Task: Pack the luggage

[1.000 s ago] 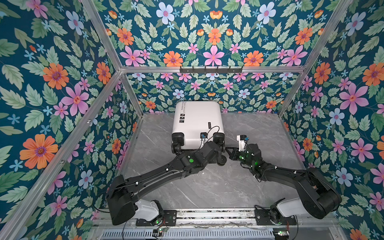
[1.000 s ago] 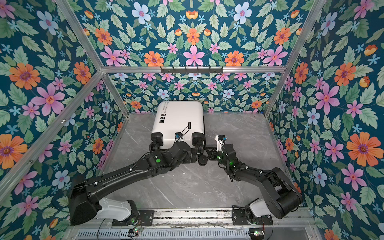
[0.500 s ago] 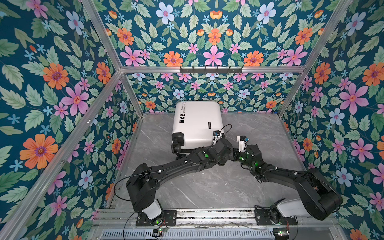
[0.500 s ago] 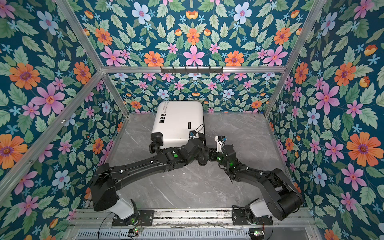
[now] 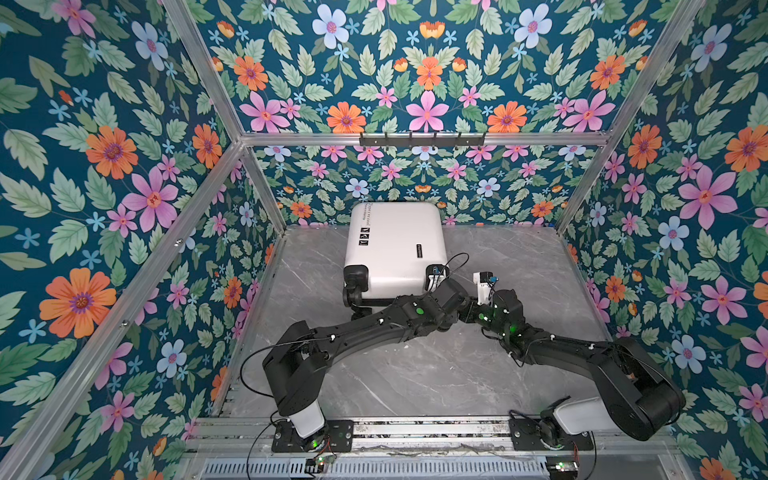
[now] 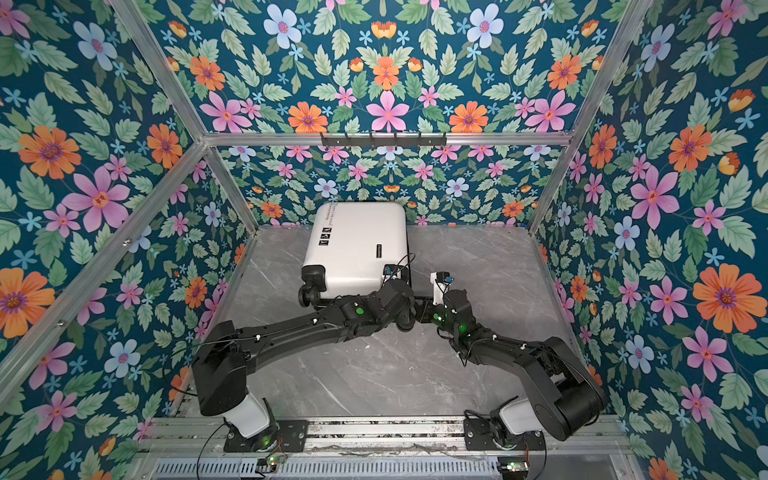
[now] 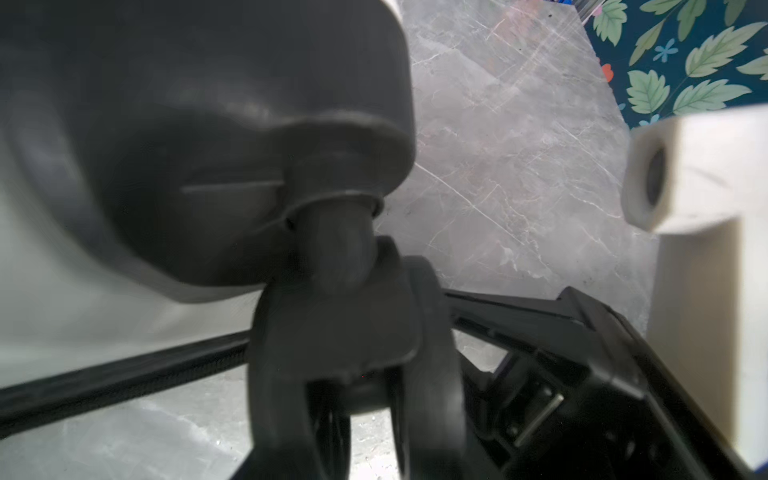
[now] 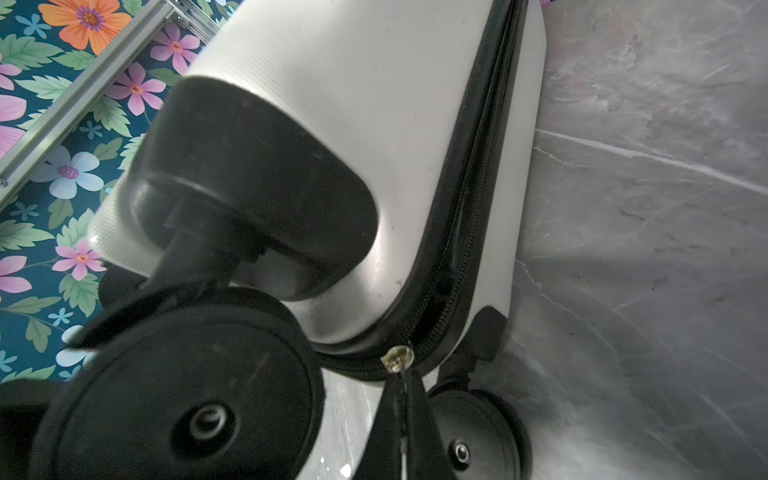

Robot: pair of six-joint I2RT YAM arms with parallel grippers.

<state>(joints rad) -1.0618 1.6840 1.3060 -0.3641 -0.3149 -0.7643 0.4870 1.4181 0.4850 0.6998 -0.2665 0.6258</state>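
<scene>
The right gripper (image 8: 399, 415) pinches the small metal zipper pull (image 8: 397, 357), and the left gripper (image 5: 441, 291), open but its exact spread impossible to tell, sits by a black caster wheel (image 7: 345, 374) of the white hard-shell suitcase (image 5: 395, 245), which lies flat on the far half of the grey marble table (image 5: 415, 374).

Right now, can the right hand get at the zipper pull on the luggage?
Likely yes: the right hand looks shut on the zipper pull at the luggage's near corner; nothing stands between them.
</scene>
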